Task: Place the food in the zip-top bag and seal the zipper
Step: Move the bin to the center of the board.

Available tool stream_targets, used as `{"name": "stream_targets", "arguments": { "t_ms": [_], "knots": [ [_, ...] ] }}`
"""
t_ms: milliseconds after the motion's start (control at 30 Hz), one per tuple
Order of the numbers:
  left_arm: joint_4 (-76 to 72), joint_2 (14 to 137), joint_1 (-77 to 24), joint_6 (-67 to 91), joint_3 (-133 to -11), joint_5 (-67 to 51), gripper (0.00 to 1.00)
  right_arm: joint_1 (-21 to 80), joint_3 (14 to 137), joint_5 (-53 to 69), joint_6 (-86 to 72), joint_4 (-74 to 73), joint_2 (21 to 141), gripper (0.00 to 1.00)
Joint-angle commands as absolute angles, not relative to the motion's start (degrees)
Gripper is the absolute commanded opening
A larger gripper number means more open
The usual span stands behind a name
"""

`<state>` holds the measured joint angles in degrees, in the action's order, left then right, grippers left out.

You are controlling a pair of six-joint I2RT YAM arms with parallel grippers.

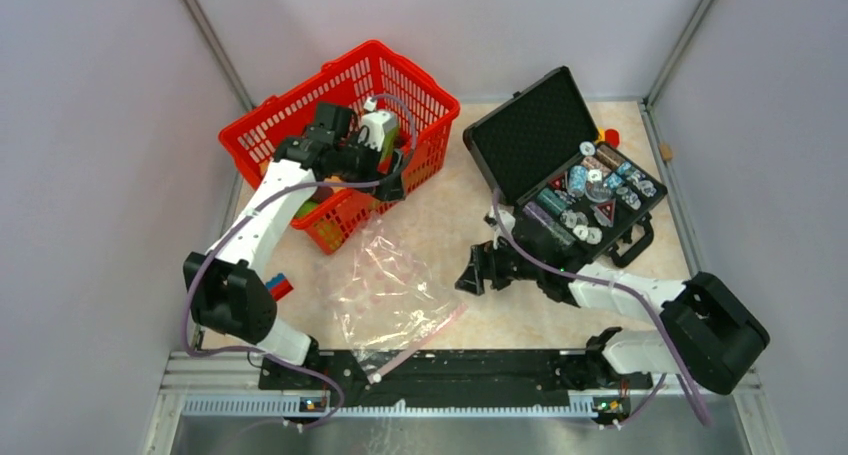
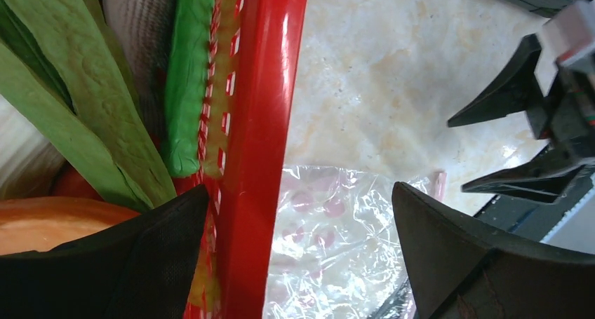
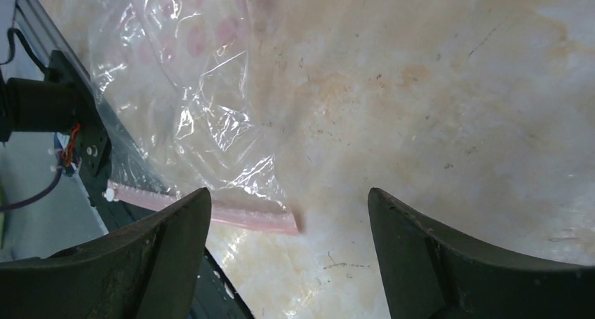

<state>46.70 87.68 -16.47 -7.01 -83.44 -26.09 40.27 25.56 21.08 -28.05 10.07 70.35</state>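
Note:
The food lies in the red mesh basket (image 1: 345, 85): green pods (image 2: 188, 87), green leaves (image 2: 70, 109) and an orange piece (image 2: 49, 224). My left gripper (image 1: 393, 178) hangs open at the basket's near right wall, and the red rim (image 2: 263, 123) passes between its fingers (image 2: 126, 263). The zip-top bag (image 1: 390, 290) lies flat and crinkled on the table, with nothing in it. Its pink zipper (image 3: 245, 217) runs along the edge nearest the arm bases. My right gripper (image 1: 472, 273) stands open low over the table. The zipper's end lies below its fingertips (image 3: 456, 263) without touching them.
An open black hard case (image 1: 530, 125) with poker chips (image 1: 595, 190) stands at the back right, just behind the right arm. A small red-and-blue block (image 1: 280, 286) lies by the left arm's base. The black base rail (image 1: 450, 370) runs under the bag's near edge.

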Motion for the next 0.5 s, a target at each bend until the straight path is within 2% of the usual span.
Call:
{"name": "stream_targets", "arguments": {
  "t_ms": [0, 233, 467],
  "knots": [
    [47.43, 86.08, -18.11, -0.19, -82.75, -22.95, 0.99, 43.77, 28.59, 18.67, -26.03, 14.61, 75.17, 0.80],
    [40.68, 74.47, -18.06, 1.34, -79.81, -9.19, 0.99, 48.12, 36.03, 20.91, -25.07, 20.29, 88.90, 0.68],
    [31.85, 58.75, -18.02, 2.72, -72.80, -2.41, 0.99, 49.00, 39.89, 18.81, -26.15, 21.19, 95.58, 0.44]
  ]
}}
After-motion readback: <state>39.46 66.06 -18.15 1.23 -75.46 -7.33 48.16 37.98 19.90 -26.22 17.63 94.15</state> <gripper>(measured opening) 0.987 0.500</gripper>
